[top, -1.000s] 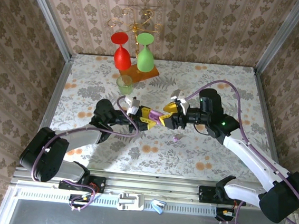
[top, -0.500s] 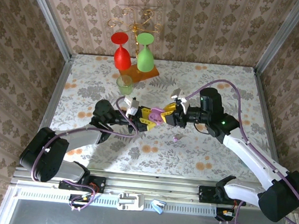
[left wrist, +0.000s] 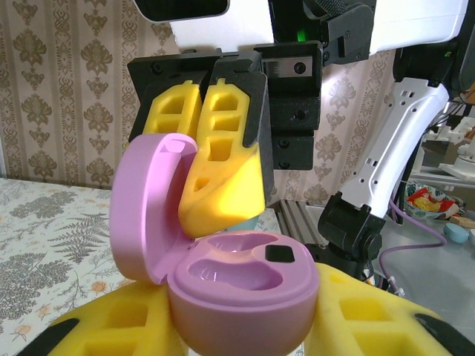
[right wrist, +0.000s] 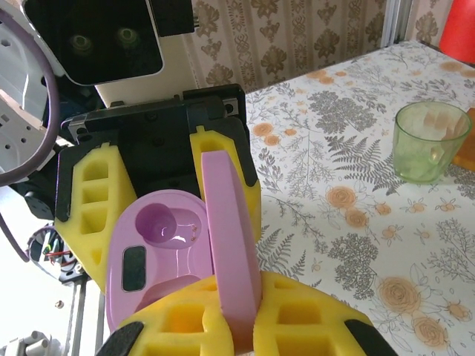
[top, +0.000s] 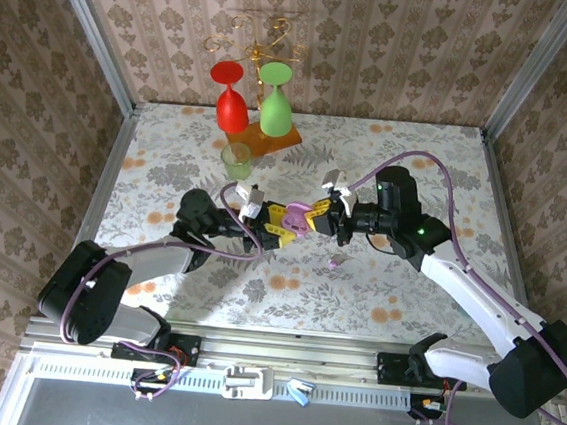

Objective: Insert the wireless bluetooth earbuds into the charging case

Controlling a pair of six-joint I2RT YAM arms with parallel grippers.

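1. Earbud (top: 333, 264), tiny, lilac and plastic, is lying loose on the flowery table (top: 405, 305).
2. Left gripper (top: 277, 221) is squeezing the open oval lilac plastic charging case (left wrist: 241, 285).
3. Right gripper (top: 315, 216) is pinching its raised lid (right wrist: 226, 237).
4. Small see-through green plastic cup (top: 236, 159) is standing farther back.

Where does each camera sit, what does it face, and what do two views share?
Top external: above and behind, looking down on the table, left arm and right arm.
Left wrist: faces the right hand; own yellow fingers at bottom.
Right wrist: faces the left hand; own fingers at bottom.
Shared: the open purple charging case.
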